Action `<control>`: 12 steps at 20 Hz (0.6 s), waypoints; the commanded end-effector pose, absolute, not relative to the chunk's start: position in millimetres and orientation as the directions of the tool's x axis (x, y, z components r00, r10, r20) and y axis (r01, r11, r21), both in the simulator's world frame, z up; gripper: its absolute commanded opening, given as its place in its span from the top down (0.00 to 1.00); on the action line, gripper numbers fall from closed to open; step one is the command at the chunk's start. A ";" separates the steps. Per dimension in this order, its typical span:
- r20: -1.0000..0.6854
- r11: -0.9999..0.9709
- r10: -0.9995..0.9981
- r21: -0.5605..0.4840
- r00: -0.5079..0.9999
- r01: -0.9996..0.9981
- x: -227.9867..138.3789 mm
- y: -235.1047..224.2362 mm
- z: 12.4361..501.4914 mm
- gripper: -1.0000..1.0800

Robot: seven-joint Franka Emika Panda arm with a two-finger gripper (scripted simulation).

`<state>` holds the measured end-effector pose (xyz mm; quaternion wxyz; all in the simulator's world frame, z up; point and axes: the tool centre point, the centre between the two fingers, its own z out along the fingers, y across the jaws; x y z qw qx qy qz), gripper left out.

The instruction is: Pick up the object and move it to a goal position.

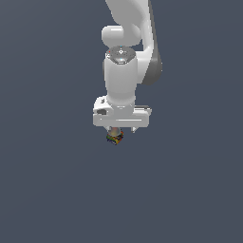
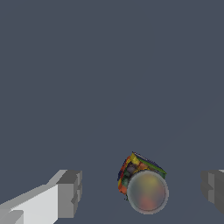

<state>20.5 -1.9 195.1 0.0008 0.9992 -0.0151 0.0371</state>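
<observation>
Arm: one white Panda arm, pointing straight down over a plain dark grey surface [image 1: 47, 190].
Gripper: the gripper [image 2: 140, 190] stands spread wide, grasping nothing; in the wrist view both fingers [image 2: 70, 192] sit well apart with clear space between each pad and the object.
Object: the object [image 2: 135, 168], a tiny boxy item with red, yellow, green and dark patches, lies between the fingers, tilted, roughly midway between the two. In the exterior view it shows just under the hand [image 1: 115, 137].
Sphere: a translucent greyish sphere [image 2: 147, 192] overlaps the object in the wrist view; I judge it a marker, though its nature cannot be confirmed.
Height: whether the object rests on the surface cannot be told.
Stage: judged pre-grasp; fingers not yet closed on the item.
Risk one: any off-centre placement would mean one pad may meet it first and push it sideways.
Risk two: the tilted pose may let pads bear on an edge, so it twists or pops out.
Risk three: the item is very small; a shallow grip may slip in transit.
</observation>
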 end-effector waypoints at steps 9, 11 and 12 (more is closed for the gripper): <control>0.087 -0.999 -0.031 -0.020 0.996 -0.030 19.8 -5.5 201.9 0.04; 0.087 -0.999 -0.032 -0.021 0.996 -0.030 19.6 -5.5 202.1 0.04; 0.087 -0.999 -0.032 -0.020 0.996 -0.030 19.7 -5.7 202.0 0.04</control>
